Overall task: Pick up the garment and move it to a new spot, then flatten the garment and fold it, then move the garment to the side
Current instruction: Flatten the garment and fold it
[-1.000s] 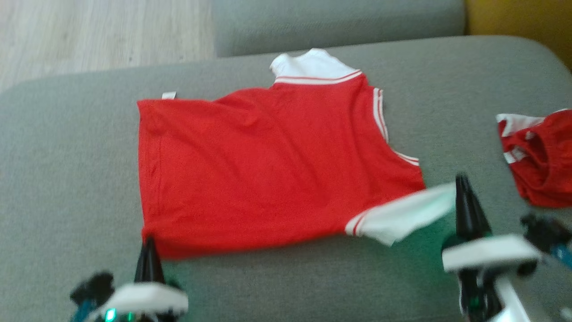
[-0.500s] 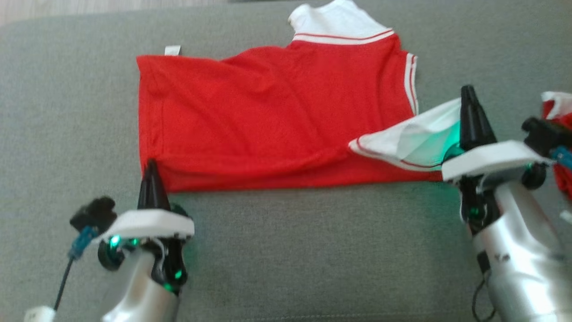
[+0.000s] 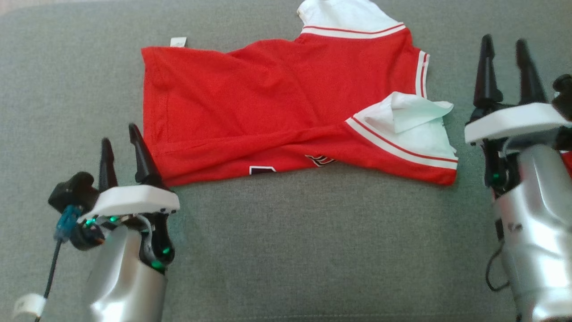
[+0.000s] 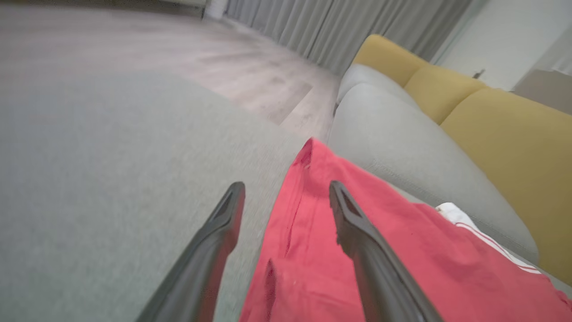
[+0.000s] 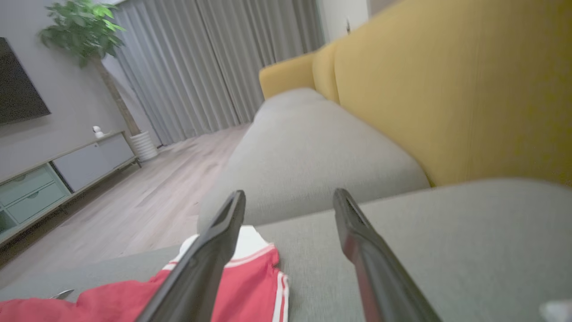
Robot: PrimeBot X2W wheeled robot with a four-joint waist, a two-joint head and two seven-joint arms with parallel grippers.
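Observation:
A red garment (image 3: 268, 107) with white sleeves and striped trim lies on the grey sofa seat (image 3: 286, 241), its near edge folded over so a bit of print shows. One white sleeve (image 3: 409, 120) is crumpled on top at the right; the other white sleeve (image 3: 344, 15) pokes out at the far edge. My left gripper (image 3: 119, 141) stands open by the garment's near left corner, holding nothing; the red cloth (image 4: 313, 250) lies under its right finger in the left wrist view. My right gripper (image 3: 505, 47) is open, just right of the garment (image 5: 241, 286), holding nothing.
A second red item (image 3: 566, 163) peeks out behind my right arm at the right edge. Yellow backrest cushions (image 5: 456, 98) rise behind the seat. Wooden floor (image 4: 178, 49), curtains and a TV cabinet (image 5: 58, 174) lie beyond the sofa.
Both grippers have let go of the garment's near edge and opened, leaving it folded over toward the far side. The right gripper moved up and right. The head camera tilted down.

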